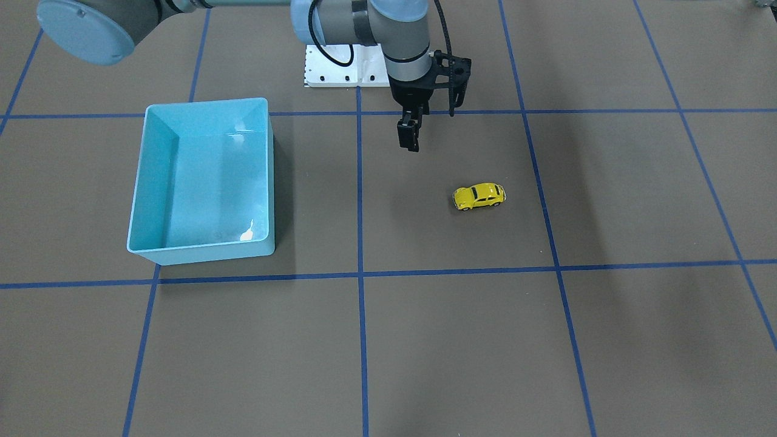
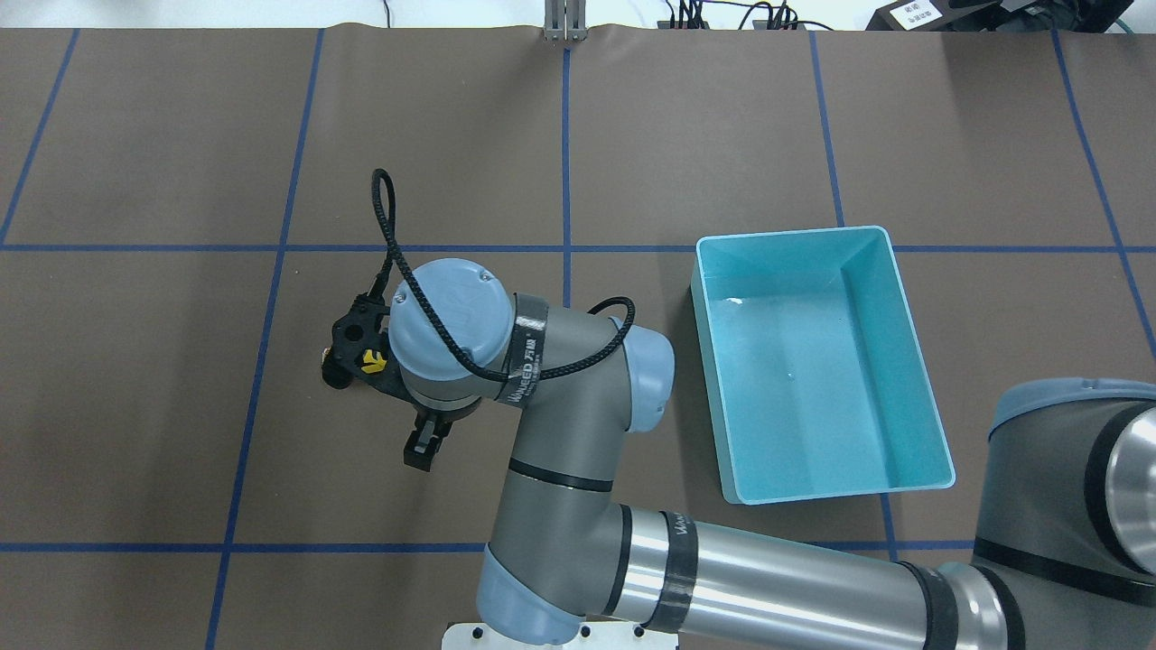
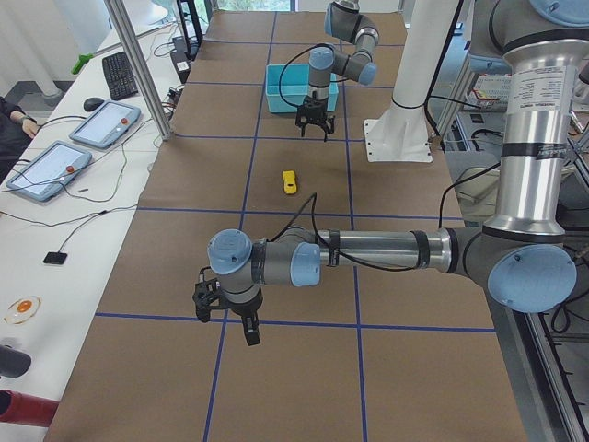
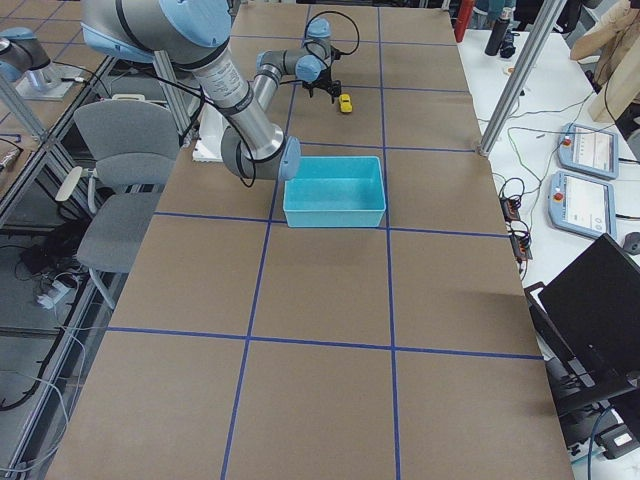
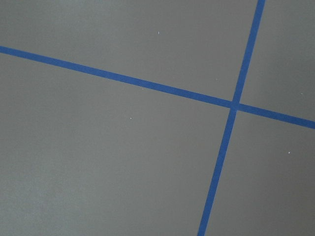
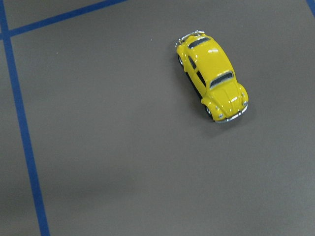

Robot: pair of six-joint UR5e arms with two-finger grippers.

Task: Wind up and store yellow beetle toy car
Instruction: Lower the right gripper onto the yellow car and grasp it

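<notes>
The yellow beetle toy car (image 1: 479, 196) sits on the tabletop (image 1: 607, 340), its long axis roughly lengthwise and its nose toward the light blue bin (image 1: 145, 182). The right gripper (image 1: 409, 144) hovers nearby holding nothing. Its jaws are wide open, as are those of the left gripper (image 3: 247, 333).

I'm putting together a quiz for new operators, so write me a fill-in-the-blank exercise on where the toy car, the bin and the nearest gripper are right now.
1. The yellow beetle toy car stands on the ____, outside the bin.
2. The bin is light ____ in colour.
3. The gripper nearest the car belongs to the robot's ____ arm.

Missing words: table; blue; right.
</notes>
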